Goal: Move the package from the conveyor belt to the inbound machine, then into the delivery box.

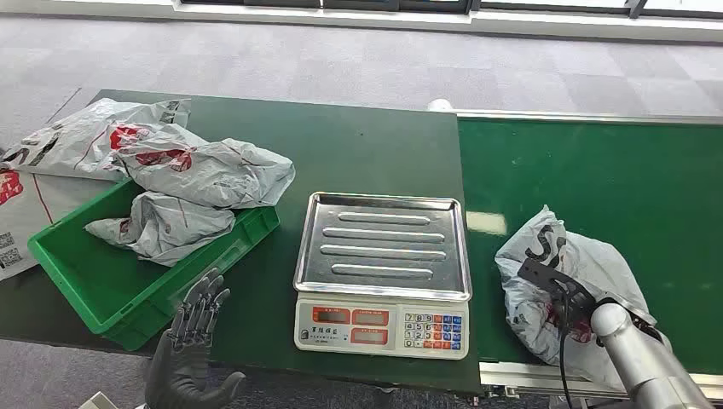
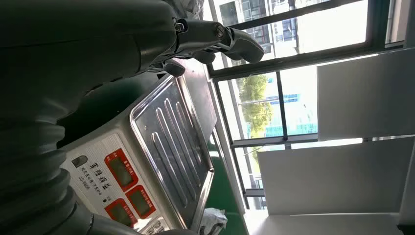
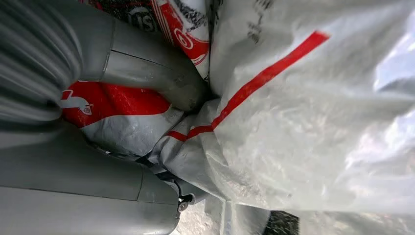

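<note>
The package (image 1: 558, 273) on the belt (image 1: 597, 170) is gripped by the right hand (image 3: 122, 147), its fingers (image 3: 161, 83) pressed into the plastic. The scale (image 1: 382, 264) lies between the hands. The left hand (image 1: 192, 345) is held open, fingers spread, just below the bin (image 1: 77, 264) of bags (image 1: 162, 226).

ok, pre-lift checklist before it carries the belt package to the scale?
1. Right hand on the package: ok, fingers press into the bag in the right wrist view.
2. Grip firm enough to lift: cannot tell.
3. Scale tray bare: ok.
4. Left hand out of the way: ok, open, near the green bin's front corner.
5. Path from belt to scale: ok, nothing lies between them.
6. Green bin has room: cannot tell, bags already piled in it.
</note>
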{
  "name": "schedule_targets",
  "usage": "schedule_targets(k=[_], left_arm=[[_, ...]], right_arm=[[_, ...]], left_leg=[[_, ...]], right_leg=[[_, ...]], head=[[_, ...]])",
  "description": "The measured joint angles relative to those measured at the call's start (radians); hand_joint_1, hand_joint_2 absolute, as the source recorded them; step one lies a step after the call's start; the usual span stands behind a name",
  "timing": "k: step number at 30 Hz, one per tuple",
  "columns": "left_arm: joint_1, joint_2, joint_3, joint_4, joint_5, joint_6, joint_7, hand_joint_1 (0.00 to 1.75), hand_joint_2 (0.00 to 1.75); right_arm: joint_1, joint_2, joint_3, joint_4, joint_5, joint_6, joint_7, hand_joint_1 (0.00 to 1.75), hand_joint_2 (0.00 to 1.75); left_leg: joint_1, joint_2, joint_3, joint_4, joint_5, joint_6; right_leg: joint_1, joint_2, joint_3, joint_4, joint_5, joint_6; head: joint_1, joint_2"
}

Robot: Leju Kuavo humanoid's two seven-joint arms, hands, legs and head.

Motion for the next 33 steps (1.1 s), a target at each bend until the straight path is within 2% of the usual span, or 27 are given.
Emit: schedule_targets(k=[5,7,10,12,15,16,17,22,27,31,33], left_arm=[[0.005,-0.014,0.001,-0.010,-0.016,-0.015,0.008,0.00,1.75],[0.013,-0.027,0.007,-0.025,-0.026,-0.031,0.014,0.00,1.75],[0.033,-0.059,0.032,-0.056,-0.046,-0.072,0.025,0.00,1.75],[0.041,-0.089,0.055,-0.075,-0.063,-0.103,0.026,0.00,1.75],[0.045,-0.129,0.079,-0.091,-0.086,-0.123,0.020,0.00,1.75],[0.046,-0.138,0.082,-0.093,-0.089,-0.123,0.018,0.00,1.75],[0.046,-0.145,0.085,-0.095,-0.091,-0.122,0.017,0.00,1.75],[0.047,-0.162,0.095,-0.100,-0.092,-0.107,0.008,0.00,1.75],[0.049,-0.165,0.102,-0.100,-0.089,-0.101,0.002,0.00,1.75],[0.049,-0.163,0.103,-0.099,-0.086,-0.083,-0.011,0.00,1.75],[0.048,-0.159,0.104,-0.098,-0.086,-0.076,-0.020,0.00,1.75]], right_arm=[[0.011,0.011,-0.011,-0.024,0.007,-0.066,-0.017,1.75,1.75],[0.022,0.026,-0.030,-0.056,0.004,-0.149,-0.023,1.75,1.75],[0.043,0.066,-0.091,-0.150,-0.041,-0.350,-0.073,1.75,1.75],[0.062,0.106,-0.154,-0.259,-0.135,-0.560,-0.210,1.75,1.75],[0.112,0.181,-0.259,-0.485,-0.338,-0.944,-0.551,1.75,1.75],[0.128,0.202,-0.286,-0.555,-0.379,-1.028,-0.624,1.75,1.75],[0.143,0.218,-0.305,-0.612,-0.403,-1.072,-0.658,1.75,1.75],[0.208,0.278,-0.363,-0.813,-0.485,-1.108,-0.732,1.75,1.75],[0.249,0.315,-0.385,-0.943,-0.496,-1.105,-0.733,1.75,1.75],[0.274,0.324,-0.364,-0.997,-0.488,-1.051,-0.685,1.75,1.75],[0.273,0.305,-0.323,-1.005,-0.416,-0.919,-0.576,1.75,1.75]], left_leg=[[0.000,0.000,-0.002,0.000,0.000,0.000],[0.000,0.000,-0.005,0.000,0.000,0.000],[-0.001,0.001,-0.008,0.000,0.001,-0.001],[-0.001,0.000,-0.009,0.000,0.002,-0.001],[0.000,-0.005,-0.009,0.000,0.002,-0.001],[0.000,-0.006,-0.009,0.000,0.002,-0.002],[0.001,-0.007,-0.009,-0.001,0.002,-0.003],[0.000,-0.001,-0.009,-0.001,0.000,-0.004],[0.001,0.000,-0.009,-0.002,0.001,-0.004],[0.000,0.000,-0.009,-0.002,0.001,-0.004],[0.000,0.001,-0.014,-0.002,0.000,-0.004]], right_leg=[[0.000,0.000,0.000,0.001,0.000,0.000],[0.000,0.000,-0.001,0.001,0.001,0.000],[0.000,0.001,-0.006,0.002,0.002,0.000],[-0.001,0.001,-0.008,0.002,0.002,0.000],[0.000,-0.005,-0.008,0.002,0.000,-0.001],[0.001,-0.006,-0.008,0.003,0.000,-0.002],[0.001,-0.005,-0.007,0.003,-0.001,-0.002],[0.000,0.000,-0.010,0.003,-0.001,-0.002],[0.000,0.000,-0.010,0.003,-0.001,-0.002],[0.000,0.001,-0.009,0.003,-0.001,-0.003],[0.000,0.001,-0.009,0.004,-0.001,-0.003]], head=[[0.000,0.000],[0.000,0.000],[0.000,0.000],[0.000,0.000],[0.000,0.000],[0.000,0.000],[0.000,0.000],[0.000,0.000],[0.000,0.000],[0.000,0.000],[0.000,0.000]])
